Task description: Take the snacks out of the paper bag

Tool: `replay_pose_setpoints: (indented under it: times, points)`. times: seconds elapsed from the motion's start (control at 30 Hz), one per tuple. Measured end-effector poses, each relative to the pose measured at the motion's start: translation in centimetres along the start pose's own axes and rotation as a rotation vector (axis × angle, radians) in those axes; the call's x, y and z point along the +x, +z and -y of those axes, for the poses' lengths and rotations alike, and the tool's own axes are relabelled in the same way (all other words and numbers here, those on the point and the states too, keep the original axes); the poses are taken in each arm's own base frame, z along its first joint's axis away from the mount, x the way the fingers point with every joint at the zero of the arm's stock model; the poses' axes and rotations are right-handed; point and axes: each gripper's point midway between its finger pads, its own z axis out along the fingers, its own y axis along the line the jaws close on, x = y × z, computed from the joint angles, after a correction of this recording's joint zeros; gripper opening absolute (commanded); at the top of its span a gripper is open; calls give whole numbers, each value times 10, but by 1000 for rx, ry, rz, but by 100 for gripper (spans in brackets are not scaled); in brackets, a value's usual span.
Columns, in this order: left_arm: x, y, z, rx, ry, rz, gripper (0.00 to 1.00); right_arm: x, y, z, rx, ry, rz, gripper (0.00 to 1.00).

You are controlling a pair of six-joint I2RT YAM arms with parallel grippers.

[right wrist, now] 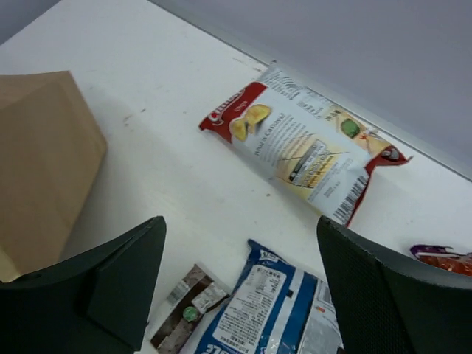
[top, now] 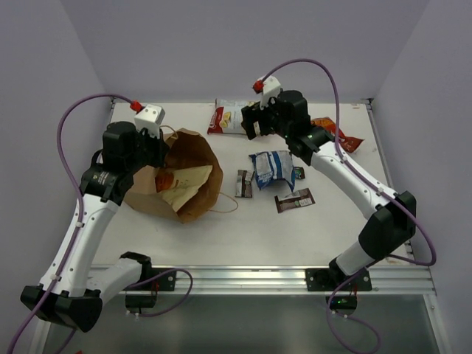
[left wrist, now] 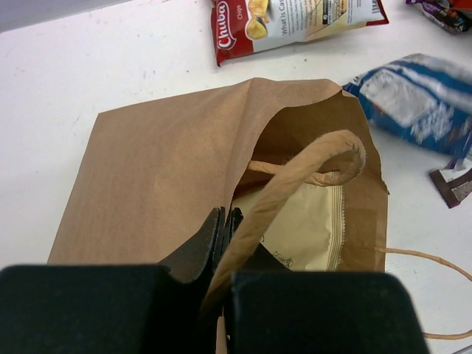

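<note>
Your left tool [left wrist: 223,221] is pinched shut on the paper bag [top: 193,147] rim, at the bench's [top: 243,236] 9 o'clock. Your right tool [right wrist: 240,295] is wide open and empty, above the white-red chip bag [top: 227,118] at 12 o'clock. Several snacks [top: 273,168] lie out already. A tan packet [left wrist: 302,228] is left inside.

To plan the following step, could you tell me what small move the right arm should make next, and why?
Probably swing the open, empty right pincer over to the mouth of the paper bag: the left pincer pinches its rim open, and a tan packet lies inside.
</note>
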Motion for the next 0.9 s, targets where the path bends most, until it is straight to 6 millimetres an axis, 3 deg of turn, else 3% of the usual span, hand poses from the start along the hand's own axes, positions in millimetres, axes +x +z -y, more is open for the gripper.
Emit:
replay_pose_setpoints:
  times: [0.13,0.37,0.47,0.67,0.9]
  points:
    - [0,-1,0,2,1,1,0,-8,-7,-48,-126,-22,24,87]
    - [1,-4,2,11,0,-2,0,-13,-51,-185,-564,-162,92,95]
    - [2,-6,4,16,0,-7,0,-2,-64,-224,-710,-241,99,98]
    - [-2,-12,6,24,0,-5,0,43,-71,-261,-858,-420,60,99]
    - [-6,-15,12,57,4,1,0,88,-55,-282,-910,-595,10,99]
